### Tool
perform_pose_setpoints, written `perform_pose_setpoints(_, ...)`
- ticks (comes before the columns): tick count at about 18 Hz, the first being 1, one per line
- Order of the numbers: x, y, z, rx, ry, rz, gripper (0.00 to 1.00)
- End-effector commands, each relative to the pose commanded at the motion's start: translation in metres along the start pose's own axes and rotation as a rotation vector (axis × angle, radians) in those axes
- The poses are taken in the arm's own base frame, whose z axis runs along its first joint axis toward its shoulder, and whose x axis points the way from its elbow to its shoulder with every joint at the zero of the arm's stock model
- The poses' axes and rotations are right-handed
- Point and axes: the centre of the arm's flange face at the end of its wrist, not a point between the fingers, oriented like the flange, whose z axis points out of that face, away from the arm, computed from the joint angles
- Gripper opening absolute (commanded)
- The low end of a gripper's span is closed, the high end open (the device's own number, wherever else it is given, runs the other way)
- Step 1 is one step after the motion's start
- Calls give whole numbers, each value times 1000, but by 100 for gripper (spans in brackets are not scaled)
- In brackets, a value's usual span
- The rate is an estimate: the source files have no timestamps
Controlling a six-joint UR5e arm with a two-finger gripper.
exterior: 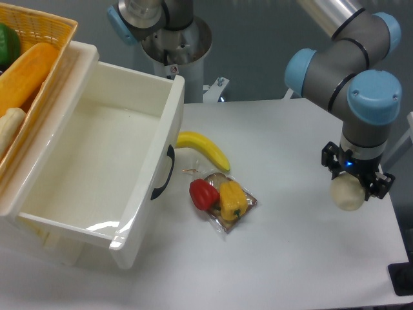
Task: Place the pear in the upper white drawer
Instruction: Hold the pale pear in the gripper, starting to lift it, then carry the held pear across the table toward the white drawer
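Observation:
The pear (347,194) is a pale cream roundish fruit held at the right side of the table, high above the white tabletop. My gripper (353,184) points straight down and is shut on the pear, with its dark fingers on both sides of the fruit. The upper white drawer (145,177) stands pulled out at the left, a big glossy white box with a dark curved handle (164,173) on its front. Its inside is bare. The pear is far to the right of the drawer.
A yellow banana (205,149) lies just right of the drawer front. A clear pack with a red and a yellow pepper (221,197) lies below the banana. A woven orange basket (32,61) with produce sits above the drawer at the far left. The arm's base column (174,45) stands behind.

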Motion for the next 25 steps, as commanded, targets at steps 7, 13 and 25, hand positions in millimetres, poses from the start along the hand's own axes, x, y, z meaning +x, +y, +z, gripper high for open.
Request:
perform_pose_setpoints(7,2,1,-1,-25,-1,-9,0)
perform_pose_setpoints(13,16,3,-16,-19,-5,-14,0)
perform_pose_setpoints(25,71,-43,-40,79,25,-86,0)
